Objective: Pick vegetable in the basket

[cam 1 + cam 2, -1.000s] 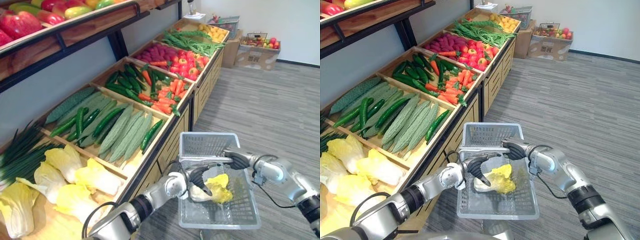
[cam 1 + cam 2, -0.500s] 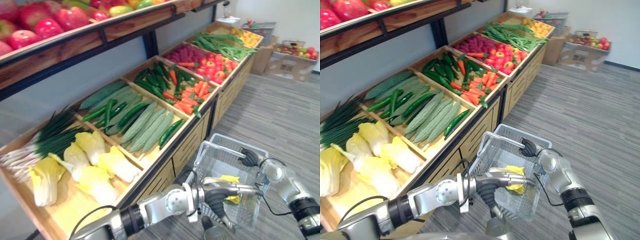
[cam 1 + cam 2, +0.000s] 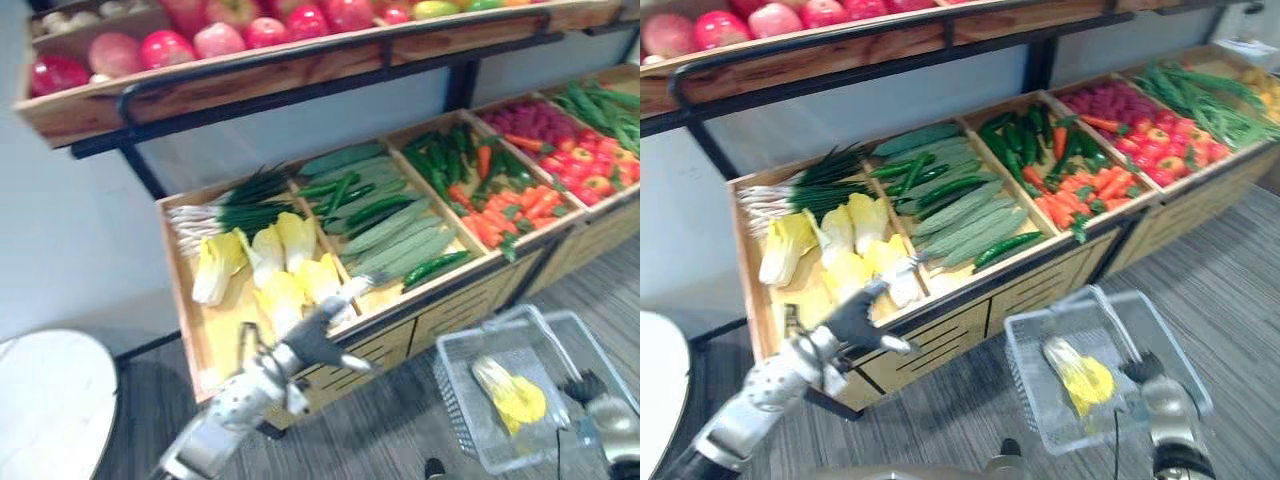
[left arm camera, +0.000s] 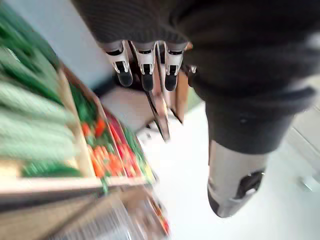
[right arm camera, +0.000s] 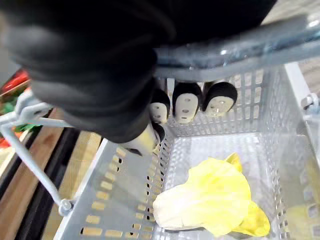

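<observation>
The right hand [image 3: 583, 385] is clamping its fingers round the handle [image 5: 240, 47] of the basket [image 3: 458, 405]. A yellow cabbage [image 3: 510, 395] is lying inside the basket, at that hand's 9 o'clock. The left hand [image 3: 318, 338], fingers loose and apart, is hanging just beside the cabbage heap [image 3: 270, 265] at its 11 o'clock.

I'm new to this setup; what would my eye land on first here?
A bright yellow cabbage lies in the grey basket, which the right hand holds by the handle, lower right. The left hand hovers open by the pale cabbages in the wooden stand, under a shelf of red fruit.
</observation>
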Robot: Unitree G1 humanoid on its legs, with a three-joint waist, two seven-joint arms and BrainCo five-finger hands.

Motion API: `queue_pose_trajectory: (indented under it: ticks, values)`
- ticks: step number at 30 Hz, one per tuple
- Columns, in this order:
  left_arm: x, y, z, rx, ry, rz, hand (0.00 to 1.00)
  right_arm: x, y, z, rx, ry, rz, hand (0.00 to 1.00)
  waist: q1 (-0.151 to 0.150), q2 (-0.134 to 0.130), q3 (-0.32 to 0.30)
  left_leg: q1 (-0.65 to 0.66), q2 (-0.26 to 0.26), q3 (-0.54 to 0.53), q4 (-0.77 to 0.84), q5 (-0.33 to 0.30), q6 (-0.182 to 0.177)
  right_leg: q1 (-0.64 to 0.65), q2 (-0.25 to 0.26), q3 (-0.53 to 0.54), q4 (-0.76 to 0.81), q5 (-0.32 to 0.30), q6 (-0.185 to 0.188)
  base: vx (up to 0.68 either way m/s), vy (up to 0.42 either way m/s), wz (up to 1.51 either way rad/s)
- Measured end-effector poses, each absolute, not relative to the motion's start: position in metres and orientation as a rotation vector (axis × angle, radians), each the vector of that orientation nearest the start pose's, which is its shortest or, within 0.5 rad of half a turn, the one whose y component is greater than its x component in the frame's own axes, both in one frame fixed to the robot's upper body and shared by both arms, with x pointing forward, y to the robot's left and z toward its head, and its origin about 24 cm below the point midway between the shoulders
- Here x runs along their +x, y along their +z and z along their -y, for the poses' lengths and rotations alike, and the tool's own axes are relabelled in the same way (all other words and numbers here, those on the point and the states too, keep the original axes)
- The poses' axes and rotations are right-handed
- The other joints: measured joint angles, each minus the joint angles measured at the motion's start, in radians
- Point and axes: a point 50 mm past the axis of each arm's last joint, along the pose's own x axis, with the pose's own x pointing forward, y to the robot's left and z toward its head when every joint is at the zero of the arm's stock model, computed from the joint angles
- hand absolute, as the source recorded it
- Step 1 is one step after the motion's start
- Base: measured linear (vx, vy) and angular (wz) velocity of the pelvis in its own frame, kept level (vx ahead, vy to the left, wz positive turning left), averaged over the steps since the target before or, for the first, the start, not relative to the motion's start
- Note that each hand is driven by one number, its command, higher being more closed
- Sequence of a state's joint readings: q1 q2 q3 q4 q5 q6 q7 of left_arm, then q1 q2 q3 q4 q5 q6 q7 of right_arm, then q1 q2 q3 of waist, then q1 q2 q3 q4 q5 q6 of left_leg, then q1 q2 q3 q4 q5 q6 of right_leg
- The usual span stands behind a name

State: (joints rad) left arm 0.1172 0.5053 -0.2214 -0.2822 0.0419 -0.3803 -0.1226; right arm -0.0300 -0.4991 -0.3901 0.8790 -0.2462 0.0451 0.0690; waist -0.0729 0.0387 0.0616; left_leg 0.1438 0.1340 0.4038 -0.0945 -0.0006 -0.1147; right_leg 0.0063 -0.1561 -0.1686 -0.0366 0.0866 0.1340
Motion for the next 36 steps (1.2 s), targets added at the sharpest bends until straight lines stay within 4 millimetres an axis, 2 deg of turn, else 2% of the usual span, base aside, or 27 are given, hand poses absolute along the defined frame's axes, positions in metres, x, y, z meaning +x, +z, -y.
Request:
queue_pose_trajectory:
  ticks: [1, 3, 4, 7, 9, 10, 12, 13, 15, 16, 18, 20, 21, 22, 23, 25, 27, 31, 36]
  values:
    - [0.211, 0.103, -0.166, 0.475, -0.394, 0.445, 0.0, 0.145, -0.063, 0.379, -0.416, -0.482, -0.877, 1.0, 0.004, 0.0, 0.0, -0.006, -0.003, -0.026, 0.0, 0.005, 0.004, 0.007, -0.005, -0.023, 0.0, -0.001, -0.002, -0.02, -0.022, 0.65]
    - [0.213, 0.103, -0.184, 0.479, -0.28, 0.432, 0.0, 0.131, -0.068, 0.383, -0.355, -0.561, -0.901, 1.0, 0.011, -0.001, -0.001, -0.013, -0.005, -0.055, 0.0, 0.011, 0.01, 0.017, -0.009, -0.049, 0.0, -0.003, -0.004, -0.03, -0.019, 0.46]
    - [0.216, 0.101, -0.198, 0.472, -0.179, 0.413, 0.0, 0.116, -0.074, 0.386, -0.304, -0.614, -0.929, 1.0, 0.024, -0.004, -0.005, -0.02, -0.008, -0.069, 0.0, 0.015, 0.012, 0.019, -0.012, -0.063, 0.0, -0.006, -0.008, -0.05, -0.017, 0.39]
    - [0.217, 0.077, -0.245, 0.436, 0.171, 0.267, 0.0, 0.088, -0.084, 0.387, -0.199, -0.731, -0.974, 1.0, 0.025, -0.004, -0.009, -0.024, -0.011, -0.114, 0.0, 0.022, 0.014, 0.04, -0.018, -0.105, 0.001, -0.016, -0.012, -0.05, -0.017, 0.37]
    - [0.204, 0.052, -0.29, 0.385, 0.491, 0.131, 0.0, 0.067, -0.096, 0.378, -0.129, -0.801, -1.011, 1.0, 0.026, -0.014, -0.023, -0.038, -0.009, -0.143, 0.0, 0.026, 0.009, 0.04, -0.017, -0.128, 0.001, -0.029, -0.017, -0.05, -0.026, 0.33]
    - [0.199, 0.047, -0.298, 0.373, 0.558, 0.111, 0.0, 0.062, -0.099, 0.375, -0.116, -0.817, -1.023, 1.0, 0.028, -0.018, -0.023, -0.041, -0.009, -0.149, 0.0, 0.027, 0.008, 0.041, -0.017, -0.134, 0.001, -0.03, -0.017, -0.04, -0.025, 0.25]
    - [0.176, 0.024, -0.321, 0.352, 0.799, 0.012, 0.0, 0.045, -0.109, 0.365, -0.059, -0.857, -1.062, 1.0, 0.042, -0.03, -0.03, -0.041, -0.009, -0.168, -0.001, 0.028, 0.009, 0.053, -0.017, -0.15, -0.003, -0.03, -0.017, -0.03, -0.013, 0.19]
    - [0.169, 0.017, -0.325, 0.35, 0.848, -0.018, 0.0, 0.041, -0.111, 0.363, -0.056, -0.861, -1.075, 1.0, 0.047, -0.033, -0.034, -0.04, -0.01, -0.169, -0.002, 0.028, 0.009, 0.055, -0.017, -0.152, -0.006, -0.03, -0.017, -0.03, -0.007, 0.13]
    - [0.138, -0.016, -0.336, 0.349, 1.022, -0.177, 0.0, 0.038, -0.118, 0.351, -0.03, -0.855, -1.101, 1.0, 0.05, -0.04, -0.038, -0.037, -0.011, -0.174, -0.005, 0.026, 0.011, 0.067, -0.017, -0.157, -0.016, -0.033, -0.012, -0.02, -0.001, 0.08]
    - [0.13, -0.025, -0.337, 0.347, 1.061, -0.223, 0.0, 0.037, -0.12, 0.349, -0.023, -0.852, -1.105, 1.0, 0.05, -0.04, -0.039, -0.037, -0.011, -0.175, -0.005, 0.025, 0.011, 0.068, -0.017, -0.157, -0.016, -0.033, -0.012, -0.01, 0.002, 0.05]
    - [0.097, -0.058, -0.332, 0.345, 1.204, -0.398, 0.0, 0.038, -0.126, 0.338, 0.0, -0.845, -1.114, 1.0, 0.051, -0.042, -0.04, -0.036, -0.011, -0.174, -0.006, 0.023, 0.011, 0.068, -0.018, -0.156, -0.017, -0.034, -0.012, 0.0, 0.0, 0.0]
    - [0.079, -0.075, -0.327, 0.334, 1.25, -0.503, 0.0, 0.039, -0.128, 0.333, 0.009, -0.838, -1.116, 1.0, 0.051, -0.042, -0.04, -0.035, -0.011, -0.172, -0.005, 0.022, 0.011, 0.07, -0.017, -0.154, -0.02, -0.033, -0.012, 0.01, -0.001, -0.02]
    - [0.062, -0.09, -0.323, 0.29, 1.289, -0.613, 0.0, 0.039, -0.13, 0.33, 0.018, -0.833, -1.117, 1.0, 0.05, -0.041, -0.041, -0.033, -0.009, -0.17, -0.005, 0.02, 0.01, 0.071, -0.015, -0.152, -0.023, -0.033, -0.012, 0.01, -0.002, -0.05]
    - [0.054, -0.096, -0.321, 0.252, 1.307, -0.661, 0.0, 0.04, -0.131, 0.329, 0.021, -0.831, -1.118, 1.0, 0.05, -0.041, -0.041, -0.032, -0.009, -0.168, -0.005, 0.019, 0.009, 0.072, -0.014, -0.151, -0.024, -0.033, -0.013, 0.03, -0.006, -0.07]
    - [0.036, -0.108, -0.319, 0.174, 1.33, -0.766, 0.0, 0.04, -0.132, 0.327, 0.026, -0.828, -1.118, 1.0, 0.049, -0.041, -0.042, -0.028, -0.007, -0.165, -0.004, 0.018, 0.007, 0.076, -0.012, -0.148, -0.028, -0.03, -0.017, 0.03, -0.004, -0.07]
    - [0.011, -0.125, -0.313, 0.055, 1.326, -0.926, 0.0, 0.038, -0.133, 0.325, 0.031, -0.823, -1.129, 1.0, 0.048, -0.039, -0.043, -0.015, -0.004, -0.156, 0.0, 0.014, 0.001, 0.087, -0.007, -0.139, -0.033, -0.03, -0.017, 0.04, -0.002, -0.14]
    - [-0.012, -0.139, -0.301, -0.054, 1.245, -1.074, 0.0, 0.042, -0.134, 0.324, 0.031, -0.805, -1.12, 1.0, 0.049, -0.037, -0.046, 0.0, 0.0, -0.134, 0.0, 0.004, -0.003, 0.085, -0.002, -0.116, -0.034, -0.03, -0.017, 0.04, 0.005, -0.29]
    - [-0.019, -0.154, -0.282, -0.251, 1.019, -1.232, 0.0, 0.048, -0.134, 0.323, -0.007, -0.757, -1.1, 1.0, 0.049, -0.031, -0.046, 0.008, -0.001, -0.107, 0.0, -0.005, -0.004, 0.083, -0.001, -0.094, -0.034, -0.03, -0.016, 0.01, 0.009, -0.19]
    - [-0.006, -0.161, -0.264, -0.267, 0.743, -1.274, 0.0, 0.051, -0.135, 0.318, -0.032, -0.724, -1.099, 1.0, 0.047, -0.022, -0.047, 0.021, -0.002, -0.086, 0.0, -0.011, -0.003, 0.081, -0.001, -0.07, -0.034, -0.031, -0.016, 0.01, 0.008, -0.14]
